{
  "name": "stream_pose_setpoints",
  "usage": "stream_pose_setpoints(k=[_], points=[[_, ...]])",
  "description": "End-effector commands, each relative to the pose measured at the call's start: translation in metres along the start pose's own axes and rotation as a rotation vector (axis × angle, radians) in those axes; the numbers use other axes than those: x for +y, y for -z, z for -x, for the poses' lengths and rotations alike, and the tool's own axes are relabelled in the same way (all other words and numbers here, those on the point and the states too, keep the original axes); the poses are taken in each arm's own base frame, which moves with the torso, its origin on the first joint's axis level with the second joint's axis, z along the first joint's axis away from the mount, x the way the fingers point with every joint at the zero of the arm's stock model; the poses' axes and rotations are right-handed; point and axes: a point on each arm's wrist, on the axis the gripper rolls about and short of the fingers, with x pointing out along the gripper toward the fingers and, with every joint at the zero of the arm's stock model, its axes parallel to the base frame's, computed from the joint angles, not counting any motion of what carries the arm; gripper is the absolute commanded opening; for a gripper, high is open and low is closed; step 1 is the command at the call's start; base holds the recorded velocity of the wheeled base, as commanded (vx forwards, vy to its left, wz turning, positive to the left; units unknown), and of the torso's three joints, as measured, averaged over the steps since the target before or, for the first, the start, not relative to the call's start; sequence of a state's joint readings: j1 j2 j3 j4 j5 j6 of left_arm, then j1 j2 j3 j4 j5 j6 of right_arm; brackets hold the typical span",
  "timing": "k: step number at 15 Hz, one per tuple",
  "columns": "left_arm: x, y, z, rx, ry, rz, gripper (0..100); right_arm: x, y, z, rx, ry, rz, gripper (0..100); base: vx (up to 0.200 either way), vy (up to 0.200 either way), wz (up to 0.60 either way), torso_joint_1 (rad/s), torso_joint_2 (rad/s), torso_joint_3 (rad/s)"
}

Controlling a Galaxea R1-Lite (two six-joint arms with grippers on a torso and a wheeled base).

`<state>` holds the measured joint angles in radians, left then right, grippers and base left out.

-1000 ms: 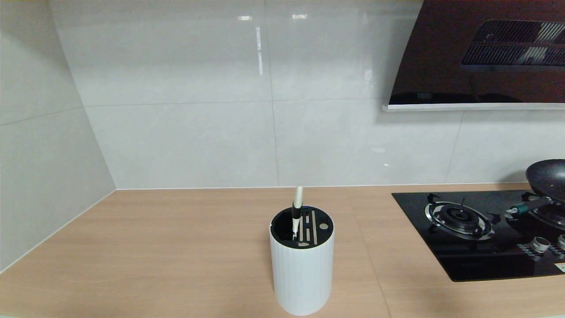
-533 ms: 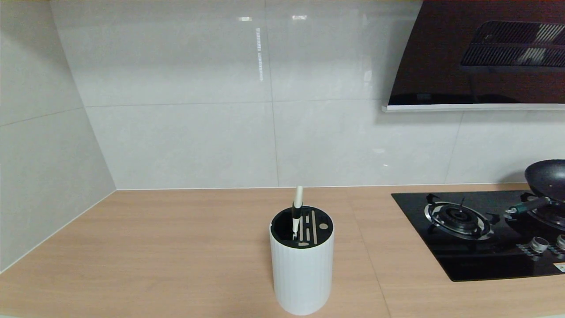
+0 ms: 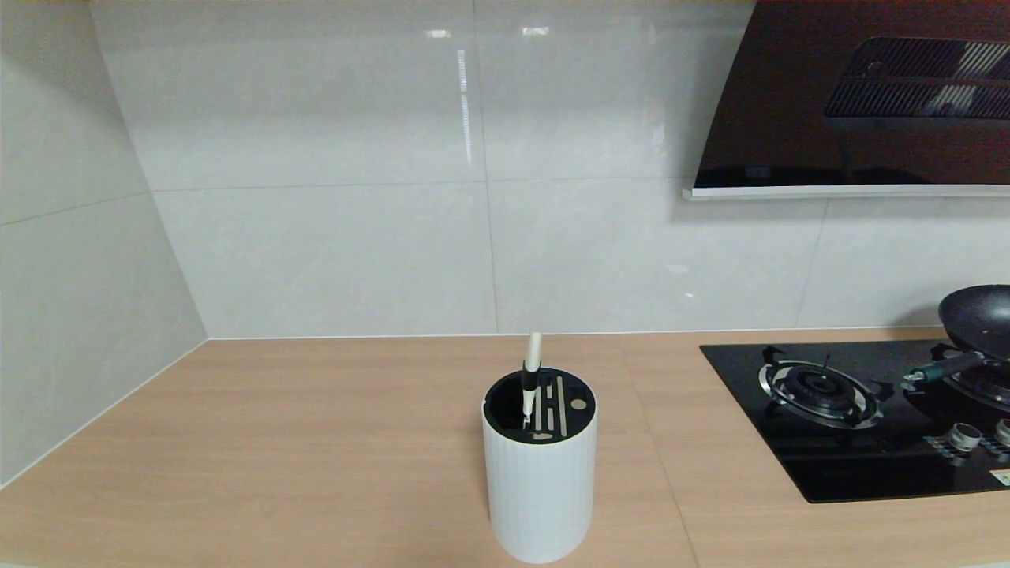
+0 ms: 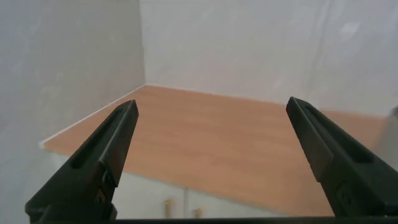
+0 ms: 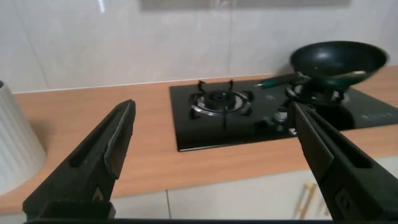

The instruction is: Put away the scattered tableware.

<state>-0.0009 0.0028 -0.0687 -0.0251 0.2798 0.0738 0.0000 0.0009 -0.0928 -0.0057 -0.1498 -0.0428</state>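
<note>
A white ribbed cutlery holder (image 3: 540, 473) with a black slotted top stands at the front middle of the wooden counter (image 3: 331, 442). One utensil with a pale and black handle (image 3: 530, 371) stands upright in it. My left gripper (image 4: 211, 162) is open and holds nothing, out in front of the counter's left end. My right gripper (image 5: 214, 162) is open too, with nothing between its fingers, in front of the counter facing the stove; the holder's side (image 5: 15, 143) lies off to one side of it.
A black gas hob (image 3: 860, 414) lies at the right with a dark pan (image 3: 978, 319) on its far burner, also seen as hob (image 5: 261, 115) and pan (image 5: 339, 62). A range hood (image 3: 860, 102) hangs above. Tiled walls close the back and left.
</note>
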Motion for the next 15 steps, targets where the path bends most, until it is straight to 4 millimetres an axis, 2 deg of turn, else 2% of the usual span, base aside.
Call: stream_pose_setpoints(k=[1, 2, 4, 8, 15], points=[[-0.0032, 0.0173, -0.0039, 0.044, 0.039, -0.023, 100, 0.0029, 0.0209, -0.0059, 0.04, -0.05, 0.005, 100, 0.0, 0.0, 0.0, 0.0, 0.0, 0.0], [-0.0055, 0.0172, -0.0037, 0.036, 0.138, -0.025, 100, 0.0033, 0.0213, -0.006, 0.046, -0.066, 0.003, 100, 0.0, 0.0, 0.0, 0.0, 0.0, 0.0], [-0.0074, 0.018, -0.0032, 0.043, 0.226, -0.008, 100, 0.0033, 0.0213, -0.006, 0.046, -0.069, -0.005, 100, 0.0, 0.0, 0.0, 0.0, 0.0, 0.0], [-0.0074, 0.0183, -0.0032, 0.047, 0.224, -0.004, 100, 0.0053, 0.0271, -0.0053, 0.109, -0.155, -0.002, 100, 0.0, 0.0, 0.0, 0.0, 0.0, 0.0], [-0.0074, 0.0183, -0.0032, 0.049, 0.223, 0.012, 100, 0.0053, 0.0261, -0.0054, 0.092, -0.154, -0.025, 100, 0.0, 0.0, 0.0, 0.0, 0.0, 0.0]])
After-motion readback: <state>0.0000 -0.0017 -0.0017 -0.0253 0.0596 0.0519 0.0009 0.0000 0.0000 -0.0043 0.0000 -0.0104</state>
